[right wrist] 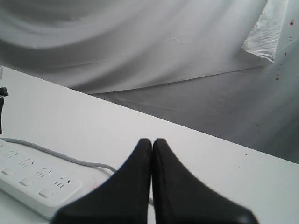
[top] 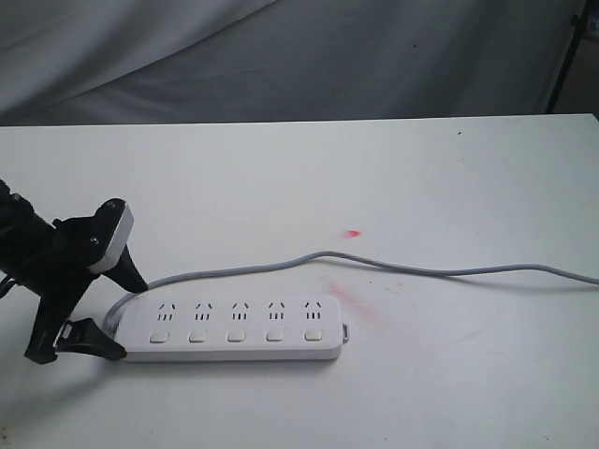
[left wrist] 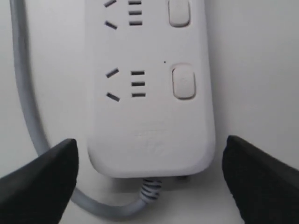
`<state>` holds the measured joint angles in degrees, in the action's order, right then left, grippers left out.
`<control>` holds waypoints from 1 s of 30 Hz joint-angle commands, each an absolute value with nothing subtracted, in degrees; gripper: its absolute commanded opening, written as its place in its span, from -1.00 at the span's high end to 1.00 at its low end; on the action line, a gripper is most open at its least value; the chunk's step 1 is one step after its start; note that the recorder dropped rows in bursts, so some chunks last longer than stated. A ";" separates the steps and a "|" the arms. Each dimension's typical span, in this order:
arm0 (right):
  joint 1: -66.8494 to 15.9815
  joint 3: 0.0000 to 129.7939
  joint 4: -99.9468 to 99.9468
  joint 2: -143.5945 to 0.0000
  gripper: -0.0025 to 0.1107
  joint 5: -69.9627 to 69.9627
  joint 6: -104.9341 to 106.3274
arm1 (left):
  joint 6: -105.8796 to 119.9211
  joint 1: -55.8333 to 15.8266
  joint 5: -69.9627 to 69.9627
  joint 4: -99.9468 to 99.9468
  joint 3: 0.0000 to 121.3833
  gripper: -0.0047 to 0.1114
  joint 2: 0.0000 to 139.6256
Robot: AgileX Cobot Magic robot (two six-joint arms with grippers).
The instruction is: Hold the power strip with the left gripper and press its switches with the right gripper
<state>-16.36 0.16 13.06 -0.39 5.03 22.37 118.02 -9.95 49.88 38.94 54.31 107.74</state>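
The white power strip [top: 234, 327] lies flat near the front of the table [top: 281, 187], with its grey cord [top: 421, 269] running off to the right. Its five switches [top: 234, 336] sit in a row along the near side. My left gripper [top: 129, 320] stands open around the strip's left, cord end, one finger on each side. In the left wrist view the fingers [left wrist: 42, 182] flank the power strip [left wrist: 149, 93] with a small gap on both sides, just past the last switch [left wrist: 183, 81]. My right gripper [right wrist: 152, 140] is shut and empty, above the table to the right of the power strip [right wrist: 32, 182]. It is out of the exterior view.
Two faint red marks [top: 353, 233] stain the table close to the cord. Grey cloth [top: 281, 56] hangs behind the table's far edge. A black stand leg [top: 566, 56] rises at the back right.
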 commanded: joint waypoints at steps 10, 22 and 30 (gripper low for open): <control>-15.99 0.00 12.49 -0.13 0.96 5.13 22.20 | 118.52 -10.89 47.89 40.31 54.01 -0.44 109.47; -15.99 0.00 12.49 -0.13 0.96 5.13 22.20 | 118.89 -10.89 48.00 41.09 54.01 -0.44 110.14; -15.99 0.00 12.49 -0.13 0.96 5.13 22.20 | 118.89 -10.89 47.90 40.73 54.01 -0.37 110.14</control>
<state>-16.36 0.16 13.06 -0.39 5.03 22.37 118.46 -10.63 47.68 40.53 54.31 110.11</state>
